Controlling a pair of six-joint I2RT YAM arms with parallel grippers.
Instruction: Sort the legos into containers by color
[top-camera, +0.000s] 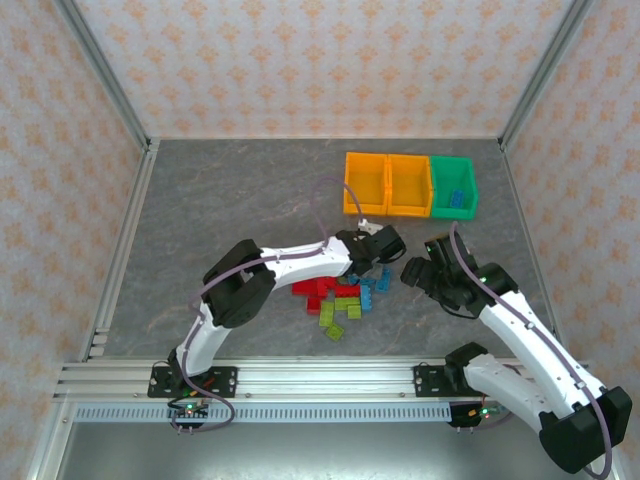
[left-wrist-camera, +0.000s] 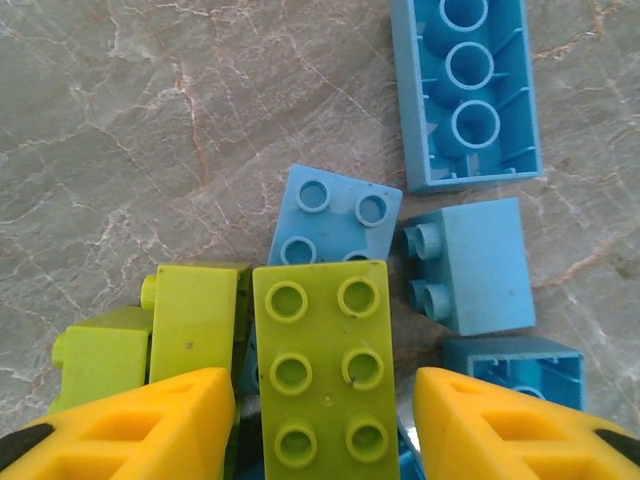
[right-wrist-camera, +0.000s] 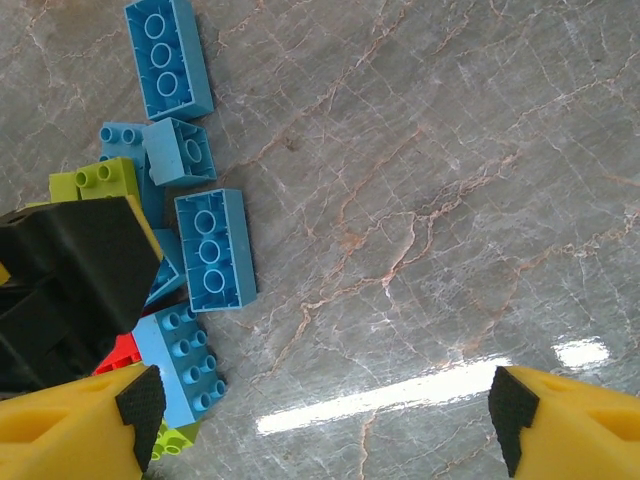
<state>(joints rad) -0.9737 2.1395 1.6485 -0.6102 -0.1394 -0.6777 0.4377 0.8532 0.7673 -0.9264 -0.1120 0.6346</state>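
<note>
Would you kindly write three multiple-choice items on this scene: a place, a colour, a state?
1. Where do the bins stand on the table? A. near left B. far right C. between the arm bases
2. The brick between the fingers of the left gripper is: A. red B. blue C. lime green
3. The right gripper is: A. shut on a brick B. wide open C. shut on a bin
Answers: 1 B, the top view shows them far right. 2 C, the left wrist view shows lime green. 3 B, its fingers stand far apart, gripping nothing.
</note>
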